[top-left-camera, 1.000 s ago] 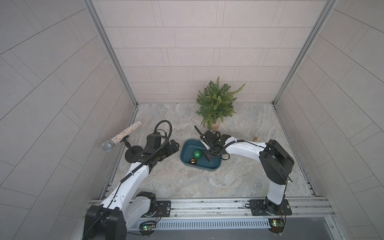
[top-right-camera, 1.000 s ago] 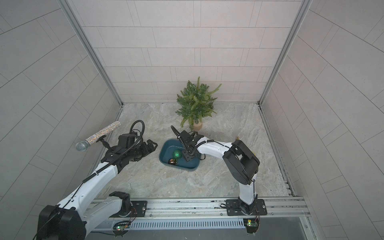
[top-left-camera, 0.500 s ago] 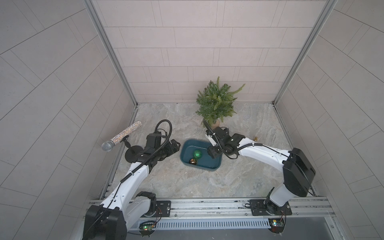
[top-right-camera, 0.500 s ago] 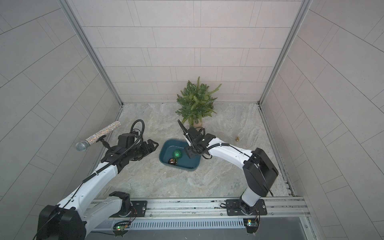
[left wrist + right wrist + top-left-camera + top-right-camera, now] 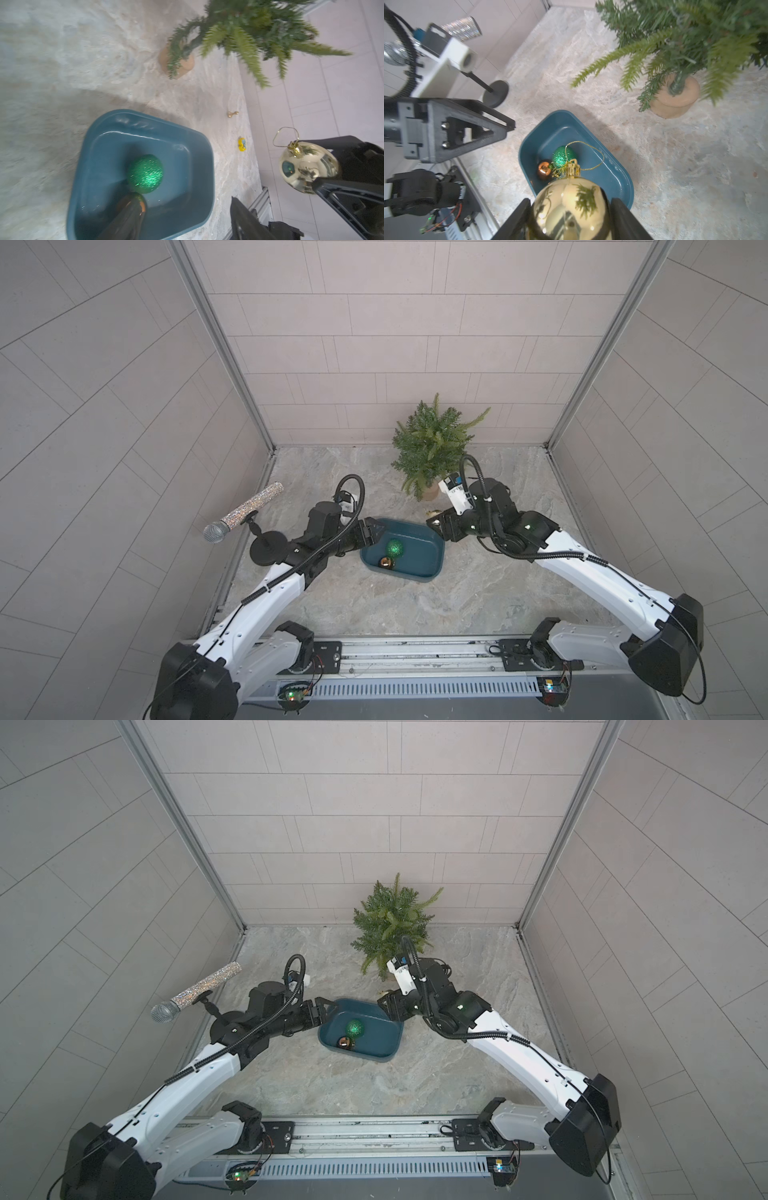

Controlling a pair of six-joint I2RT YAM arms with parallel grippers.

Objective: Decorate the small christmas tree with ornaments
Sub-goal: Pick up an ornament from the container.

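The small christmas tree point(image 5: 432, 448) point(image 5: 390, 923) stands at the back on its tan base point(image 5: 675, 104). Of the ornaments, the glittery green one point(image 5: 394, 548) point(image 5: 145, 173) and the copper-orange one point(image 5: 385, 562) point(image 5: 544, 169) lie in a teal tub point(image 5: 409, 576). My right gripper point(image 5: 571, 204) point(image 5: 436, 522) is shut on the pale gold ornament point(image 5: 569, 207) point(image 5: 307, 166), held above the tub's far right corner, its cap and loop pointing away. My left gripper point(image 5: 185, 197) point(image 5: 374, 529) hangs open over the tub's left rim with nothing between its fingers; one finger point(image 5: 128, 216) hides most of the copper-orange ball.
A glittery microphone point(image 5: 243, 512) on a black stand is at the left wall. A tiny gold bell-shaped piece point(image 5: 231, 113) and a small yellow scrap point(image 5: 242, 144) lie on the stone floor right of the tub. Tiled walls close in three sides.
My right gripper has lifted the pale gold ornament out of the tub and drawn back toward the tree side. My left gripper has moved in over the tub's left rim and its jaws have narrowed.
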